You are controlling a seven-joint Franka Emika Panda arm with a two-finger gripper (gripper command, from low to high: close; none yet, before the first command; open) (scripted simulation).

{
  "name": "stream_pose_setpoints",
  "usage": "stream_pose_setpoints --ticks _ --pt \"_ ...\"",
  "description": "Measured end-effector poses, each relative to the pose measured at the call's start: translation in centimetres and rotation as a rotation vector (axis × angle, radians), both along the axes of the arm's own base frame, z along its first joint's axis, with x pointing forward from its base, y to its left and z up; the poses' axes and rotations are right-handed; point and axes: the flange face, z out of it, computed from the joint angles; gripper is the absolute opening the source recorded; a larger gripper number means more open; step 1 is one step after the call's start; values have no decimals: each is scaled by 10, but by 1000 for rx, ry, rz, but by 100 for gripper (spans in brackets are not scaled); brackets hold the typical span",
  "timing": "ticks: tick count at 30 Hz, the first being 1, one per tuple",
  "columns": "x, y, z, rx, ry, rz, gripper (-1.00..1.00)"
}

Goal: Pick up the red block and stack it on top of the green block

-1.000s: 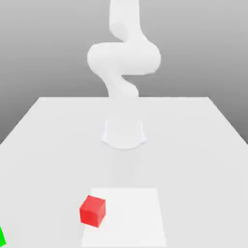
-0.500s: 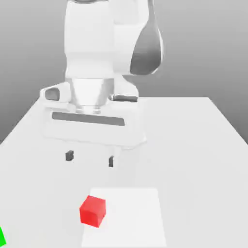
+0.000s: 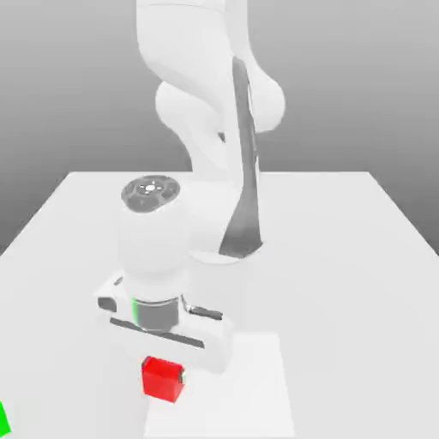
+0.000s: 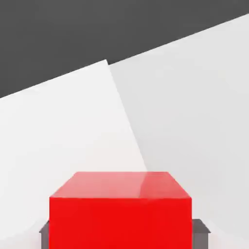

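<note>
The red block (image 3: 160,380) rests on a lighter white square patch (image 3: 249,377) near the table's front. My gripper (image 3: 163,375) has come straight down over it, and a dark fingertip (image 3: 182,377) shows against the block's side toward the exterior view's right. In the hand view the red block (image 4: 119,214) sits close up, with grey pads (image 4: 202,229) pressed against both of its sides, so the gripper is shut on it. A sliver of the green block (image 3: 3,420) shows at the exterior view's lower left edge, far from the hand.
The white table (image 3: 343,257) stretches back to the arm's base (image 3: 210,249) at its middle. The arm's links tower above the hand. Bare tabletop lies between the red block and the green one.
The hand dropped from above the table down onto the red block. Its fingers, apart half a second ago, have closed against the block's sides. The block has not shifted.
</note>
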Motion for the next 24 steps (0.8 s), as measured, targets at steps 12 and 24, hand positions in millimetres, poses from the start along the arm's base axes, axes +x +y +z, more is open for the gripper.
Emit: stream_pose_setpoints --ticks 12,24 --pt "24 -44 70 1 0 -247 -100" --pt "61 -211 96 2 -1 -1038 -100"
